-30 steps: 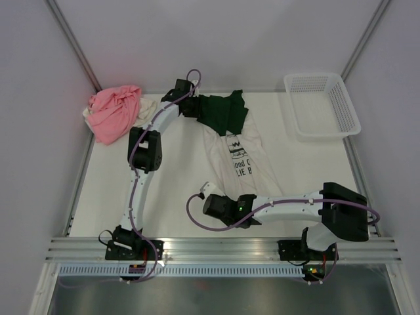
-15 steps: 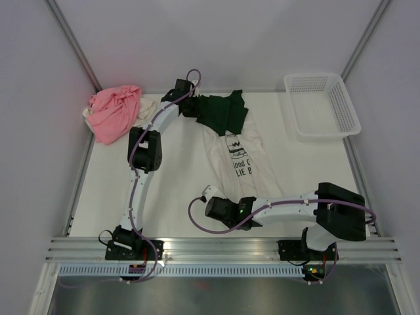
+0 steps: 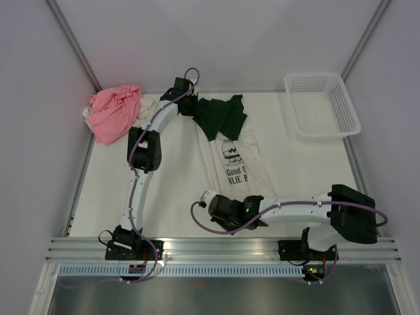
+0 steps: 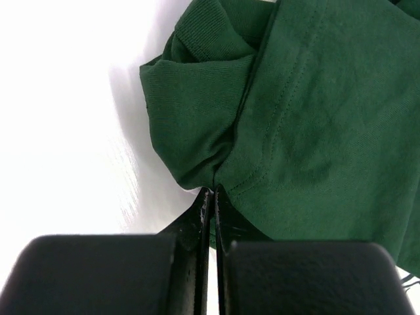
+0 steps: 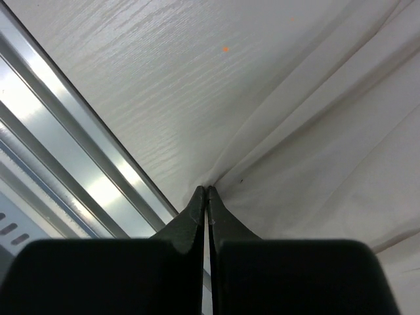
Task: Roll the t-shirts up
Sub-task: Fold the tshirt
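**A:** What does the left gripper point(image 4: 211, 191) have?

**B:** Its jaws are pressed together on a fold at the edge of the cream printed tee's dark green sleeve point(image 4: 315, 131), close to a stitched hem. The right gripper point(image 5: 207, 190) is closed too, pinching the border of the cream printed tee point(image 5: 328, 164). Creases fan out from its tips, so the cloth there looks pulled taut.

**A:** How will the shirts handle?

**B:** Light, limp knit, I'd judge. It has no stiffness, so any unsupported part will sag and bunch. Hems and corners look like the best hold, since doubled cloth is less likely to slip from a thin pinch.

**A:** Where do they lie?

**B:** The cream printed one runs lengthways down the middle of the table point(image 3: 167, 177), and its far end seems to sit under its own green sleeves. The pink tee point(image 3: 115, 113) and a plain cream tee point(image 3: 148, 105) are heaped in the far left corner. The basket point(image 3: 323, 134) is far right.

**A:** And the arms?

**B:** The left reaches far out, nearly straight. The right lies low along the near rail point(image 5: 65, 151), its forearm swung across leftward and its wrist close to the table.
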`<state>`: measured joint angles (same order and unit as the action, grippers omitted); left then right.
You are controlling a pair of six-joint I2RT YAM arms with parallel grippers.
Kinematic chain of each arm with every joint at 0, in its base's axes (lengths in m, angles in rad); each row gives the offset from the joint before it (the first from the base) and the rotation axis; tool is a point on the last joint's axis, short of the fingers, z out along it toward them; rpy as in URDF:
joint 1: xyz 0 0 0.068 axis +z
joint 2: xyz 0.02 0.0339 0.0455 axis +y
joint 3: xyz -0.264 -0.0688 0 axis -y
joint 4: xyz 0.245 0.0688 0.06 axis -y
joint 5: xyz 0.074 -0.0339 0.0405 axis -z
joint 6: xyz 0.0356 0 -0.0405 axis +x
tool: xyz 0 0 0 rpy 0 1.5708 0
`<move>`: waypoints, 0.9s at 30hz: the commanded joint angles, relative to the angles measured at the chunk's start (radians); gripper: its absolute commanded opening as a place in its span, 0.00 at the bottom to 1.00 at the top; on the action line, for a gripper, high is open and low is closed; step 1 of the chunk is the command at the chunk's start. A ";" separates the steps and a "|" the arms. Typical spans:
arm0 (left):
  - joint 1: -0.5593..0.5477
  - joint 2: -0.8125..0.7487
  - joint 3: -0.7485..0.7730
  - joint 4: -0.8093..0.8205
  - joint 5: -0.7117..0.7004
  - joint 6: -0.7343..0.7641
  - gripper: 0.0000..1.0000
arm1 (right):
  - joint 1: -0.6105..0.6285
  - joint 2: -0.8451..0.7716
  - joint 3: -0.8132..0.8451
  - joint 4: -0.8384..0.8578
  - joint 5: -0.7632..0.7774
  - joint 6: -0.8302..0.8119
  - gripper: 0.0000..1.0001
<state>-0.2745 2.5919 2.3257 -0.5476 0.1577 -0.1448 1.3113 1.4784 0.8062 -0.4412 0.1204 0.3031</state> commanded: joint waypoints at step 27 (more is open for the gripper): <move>0.012 -0.130 -0.015 0.028 0.025 0.113 0.78 | -0.480 -0.141 0.149 0.332 0.022 0.057 0.40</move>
<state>-0.2642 2.5748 2.3146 -0.5434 0.1867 -0.0727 0.9211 1.2663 0.8726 -0.2638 0.1215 0.3420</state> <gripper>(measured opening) 0.771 0.403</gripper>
